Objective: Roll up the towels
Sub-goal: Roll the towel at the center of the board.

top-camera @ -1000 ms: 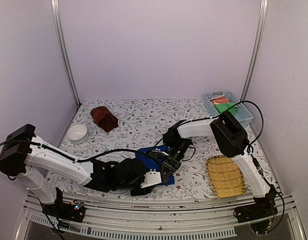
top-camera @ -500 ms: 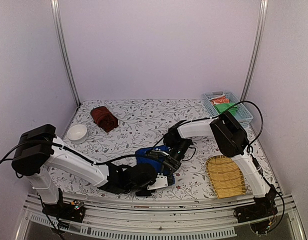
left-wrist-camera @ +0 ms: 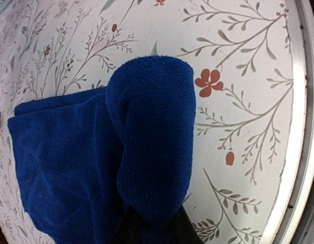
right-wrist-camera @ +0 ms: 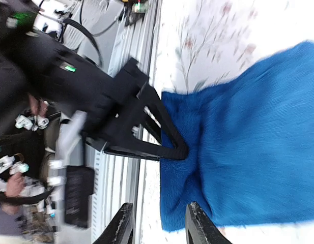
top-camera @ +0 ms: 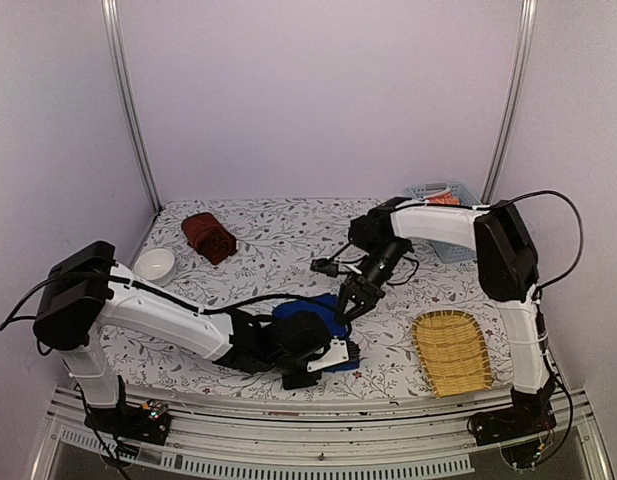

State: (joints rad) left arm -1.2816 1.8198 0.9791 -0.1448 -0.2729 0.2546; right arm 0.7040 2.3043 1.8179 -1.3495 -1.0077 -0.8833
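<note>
Left fingers [left-wrist-camera: 182,231] pinch blue towel [left-wrist-camera: 70,152] fold (right fingers [right-wrist-camera: 122,226] apart).

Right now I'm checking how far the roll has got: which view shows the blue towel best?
Left wrist: the blue towel fills part of the frame, one edge curled over. The right wrist shows it blurred, with the left tool at its edge. The top view shows only a small part of it.
</note>
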